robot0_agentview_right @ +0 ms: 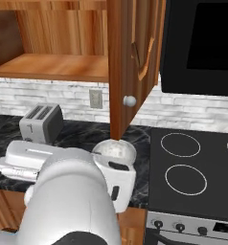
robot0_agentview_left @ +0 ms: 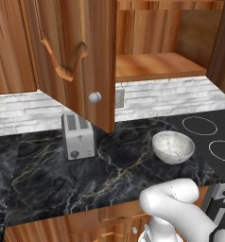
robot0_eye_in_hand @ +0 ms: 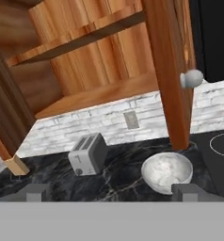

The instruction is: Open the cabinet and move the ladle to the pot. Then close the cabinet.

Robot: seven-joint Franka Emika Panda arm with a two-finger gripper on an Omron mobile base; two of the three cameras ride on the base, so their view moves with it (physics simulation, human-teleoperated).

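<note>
The cabinet (robot0_agentview_left: 157, 66) stands open above the counter, both doors swung out toward me. Its left door (robot0_agentview_left: 76, 56) carries a round silver knob (robot0_agentview_left: 94, 98). The right door (robot0_agentview_right: 121, 67) hangs edge-on with its own knob (robot0_agentview_right: 130, 101). In the hand view the wooden lower shelf (robot0_eye_in_hand: 100, 94) lies ahead and above. My gripper (robot0_eye_in_hand: 112, 192) is open with nothing between its fingertips (robot0_eye_in_hand: 37, 192), raised higher than the counter and facing the cabinet. The ladle and the pot are out of view.
A silver toaster (robot0_agentview_left: 79, 136) and a white speckled bowl (robot0_agentview_left: 173, 146) sit on the black marble counter (robot0_agentview_left: 48, 175) below the cabinet. A black stovetop (robot0_agentview_right: 197, 167) lies to the right, with a dark microwave (robot0_agentview_right: 202, 43) above it. The open right door overhangs the bowl.
</note>
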